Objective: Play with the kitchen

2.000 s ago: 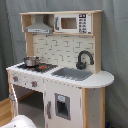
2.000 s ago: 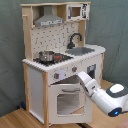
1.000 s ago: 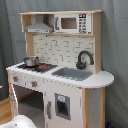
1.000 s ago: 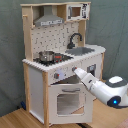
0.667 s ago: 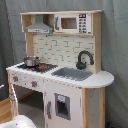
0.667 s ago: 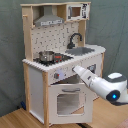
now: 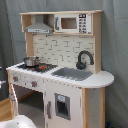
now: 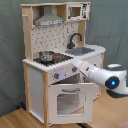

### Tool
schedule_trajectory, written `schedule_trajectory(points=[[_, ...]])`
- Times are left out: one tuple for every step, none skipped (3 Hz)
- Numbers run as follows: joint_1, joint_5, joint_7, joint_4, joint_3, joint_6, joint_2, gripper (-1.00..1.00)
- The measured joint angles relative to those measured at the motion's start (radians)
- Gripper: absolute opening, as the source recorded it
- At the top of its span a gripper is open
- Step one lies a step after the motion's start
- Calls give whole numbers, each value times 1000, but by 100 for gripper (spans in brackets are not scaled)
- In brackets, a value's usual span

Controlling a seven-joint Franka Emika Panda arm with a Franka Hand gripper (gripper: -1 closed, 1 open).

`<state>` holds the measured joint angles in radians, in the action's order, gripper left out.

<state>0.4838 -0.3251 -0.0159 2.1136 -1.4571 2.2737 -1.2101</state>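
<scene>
I see the arm reaching at the kitchen front above the ajar oven door; I can't tell the gripper's state

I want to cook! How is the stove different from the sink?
The stove is black with red rings; the sink is grey. A small metal pot stands on the stove; a black faucet curves over the sink. Both sit in the same white countertop.

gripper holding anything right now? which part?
Cannot tell. In the second exterior view the white arm reaches the front panel of the white and light-wood toy kitchen above the windowed oven door; its tip is unclear.
</scene>
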Motion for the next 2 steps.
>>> schedule_trajectory(points=[[-1,34,-87,-2,27,-7,44,100],[-7,84,-159,-1,28,-24,94,100]])
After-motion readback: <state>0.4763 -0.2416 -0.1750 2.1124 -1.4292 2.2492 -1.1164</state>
